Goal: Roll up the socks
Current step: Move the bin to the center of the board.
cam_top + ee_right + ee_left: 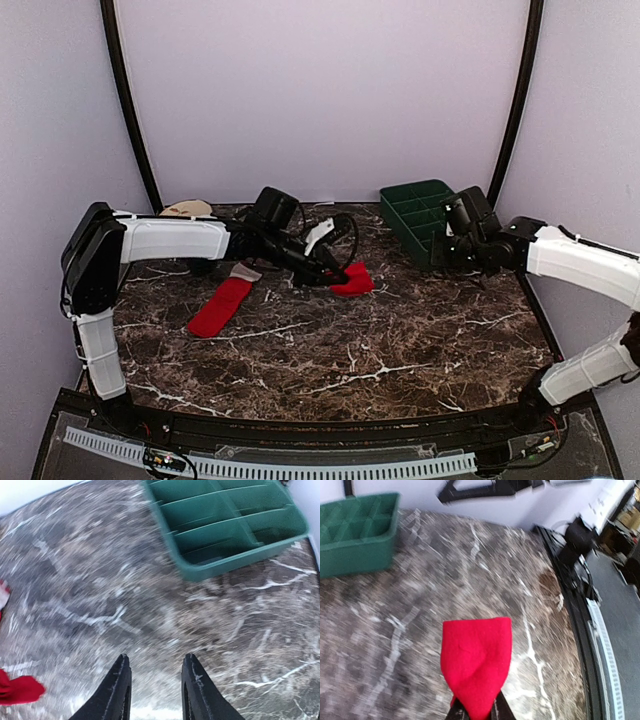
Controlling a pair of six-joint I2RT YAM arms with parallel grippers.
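Observation:
A plain red sock (352,280) hangs bunched from my left gripper (332,268) near the middle of the marble table. In the left wrist view the red sock (477,662) fans out from the jaws, and my left gripper (479,713) is shut on its lower end. The other sock (220,305), red with a pale cuff, lies flat and slanted on the table to the left. My right gripper (445,250) hovers by the green tray. In the right wrist view my right gripper (155,658) stands open over bare marble with nothing between its fingers; the red sock (17,689) shows at the lower left.
A green compartment tray (415,215) stands at the back right, also seen as the tray (357,535) and the tray (225,525). A beige object (187,208) lies at the back left. The table's front edge (300,415) runs along the bottom.

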